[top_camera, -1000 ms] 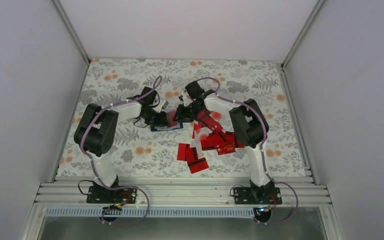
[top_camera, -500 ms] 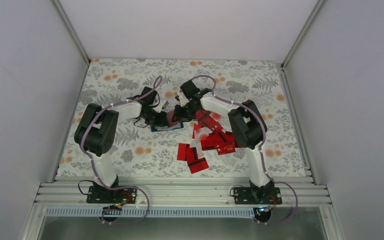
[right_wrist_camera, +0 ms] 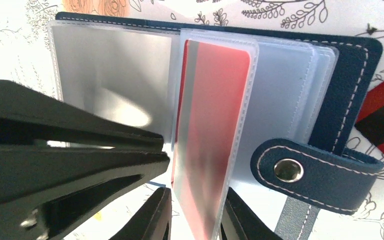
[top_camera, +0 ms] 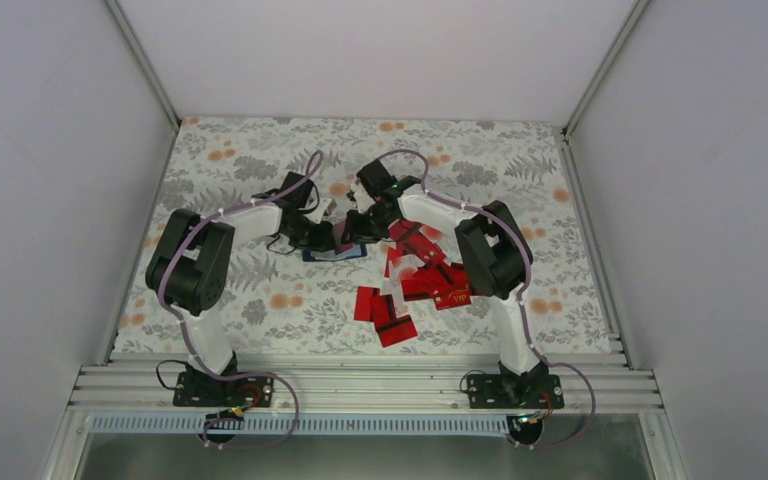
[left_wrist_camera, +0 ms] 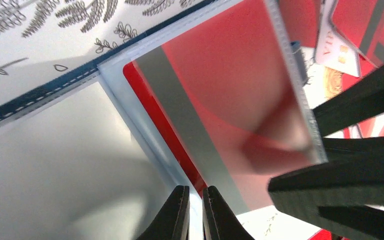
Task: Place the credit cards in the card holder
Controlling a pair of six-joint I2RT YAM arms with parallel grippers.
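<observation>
The navy card holder [top_camera: 332, 255] lies open on the floral table; its cover [right_wrist_camera: 352, 90] and clear sleeves show in the right wrist view. A red card [right_wrist_camera: 215, 100] with a grey stripe sits in one raised sleeve, also seen in the left wrist view [left_wrist_camera: 230, 85]. My right gripper [top_camera: 350, 232] [right_wrist_camera: 195, 200] is shut on the near end of that card and sleeve. My left gripper [top_camera: 328, 238] [left_wrist_camera: 195, 207] is shut on the thin edge of a neighbouring clear sleeve. The two grippers almost touch over the holder.
Several loose red cards [top_camera: 410, 285] lie in a pile right and near of the holder, under the right arm. The holder's snap strap [right_wrist_camera: 305, 172] lies folded out beside the sleeves. White walls enclose the table on three sides.
The right arm has shifted slightly left and farther, toward the holder. The left arm has barely moved.
</observation>
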